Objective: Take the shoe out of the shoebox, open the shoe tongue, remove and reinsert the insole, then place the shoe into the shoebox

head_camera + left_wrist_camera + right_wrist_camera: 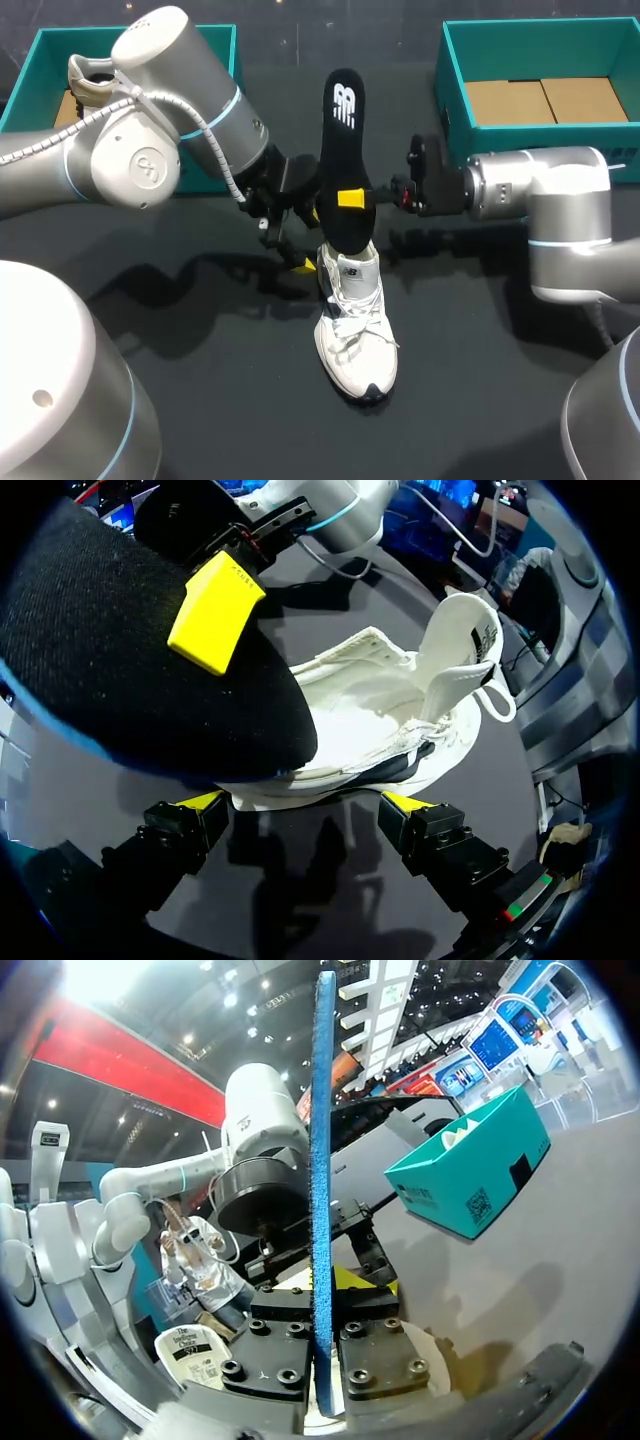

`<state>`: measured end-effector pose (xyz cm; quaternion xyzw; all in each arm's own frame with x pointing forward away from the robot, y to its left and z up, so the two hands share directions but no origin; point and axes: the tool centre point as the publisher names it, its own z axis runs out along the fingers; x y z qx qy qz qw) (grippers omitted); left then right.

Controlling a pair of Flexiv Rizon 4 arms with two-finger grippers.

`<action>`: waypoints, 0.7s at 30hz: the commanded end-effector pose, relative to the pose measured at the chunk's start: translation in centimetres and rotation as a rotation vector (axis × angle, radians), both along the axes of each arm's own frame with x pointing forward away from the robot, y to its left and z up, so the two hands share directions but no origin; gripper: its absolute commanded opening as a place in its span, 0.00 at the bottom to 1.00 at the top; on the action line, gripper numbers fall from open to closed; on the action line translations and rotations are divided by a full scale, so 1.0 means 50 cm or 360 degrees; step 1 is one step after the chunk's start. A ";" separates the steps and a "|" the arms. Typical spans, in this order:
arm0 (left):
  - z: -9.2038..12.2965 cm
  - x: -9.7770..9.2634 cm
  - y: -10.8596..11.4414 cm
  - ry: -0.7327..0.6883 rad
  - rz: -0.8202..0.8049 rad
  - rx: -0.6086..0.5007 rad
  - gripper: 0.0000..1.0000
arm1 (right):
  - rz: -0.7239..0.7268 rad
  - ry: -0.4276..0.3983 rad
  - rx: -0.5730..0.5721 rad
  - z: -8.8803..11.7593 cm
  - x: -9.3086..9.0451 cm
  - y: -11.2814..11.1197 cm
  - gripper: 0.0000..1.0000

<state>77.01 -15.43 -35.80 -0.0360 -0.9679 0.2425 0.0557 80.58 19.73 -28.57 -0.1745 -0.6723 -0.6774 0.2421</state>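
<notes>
Above the shoe (355,320), right hand (358,197) pinches the insole (343,135) upright.

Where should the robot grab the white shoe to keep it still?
Probably low on the heel end, coming from the robot's left: the white shoe stands flat, the insole hangs over its opening, and the open left fingers face that side.

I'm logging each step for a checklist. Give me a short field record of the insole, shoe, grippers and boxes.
insole: out of the shoe, held upright, lower end at the shoe's opening
shoe: on the table, toe toward the robot
right gripper: shut on the insole
left gripper: open, by the shoe's heel
right shoebox: no shoe inside
left shoebox: other shoe inside
</notes>
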 end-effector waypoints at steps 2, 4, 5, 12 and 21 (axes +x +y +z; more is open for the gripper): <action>0.001 -0.001 0.000 -0.0002 0.0000 0.0004 1.00 | 0.0027 -0.0006 -0.0021 -0.002 -0.002 0.004 0.00; 0.001 -0.001 0.000 -0.0002 0.0000 0.0004 1.00 | 0.0033 -0.0003 -0.0026 -0.005 -0.005 0.005 0.00; 0.001 -0.001 0.000 -0.0002 0.0000 0.0004 1.00 | 0.0036 -0.0002 -0.0027 -0.006 -0.007 0.006 0.00; 0.001 -0.001 0.000 -0.0002 0.0000 0.0004 1.00 | 0.0021 0.0030 -0.0046 -0.022 -0.024 0.008 0.00; 0.001 -0.001 0.000 -0.0002 0.0000 0.0004 1.00 | -0.0045 0.0091 -0.0070 -0.044 -0.048 0.009 0.00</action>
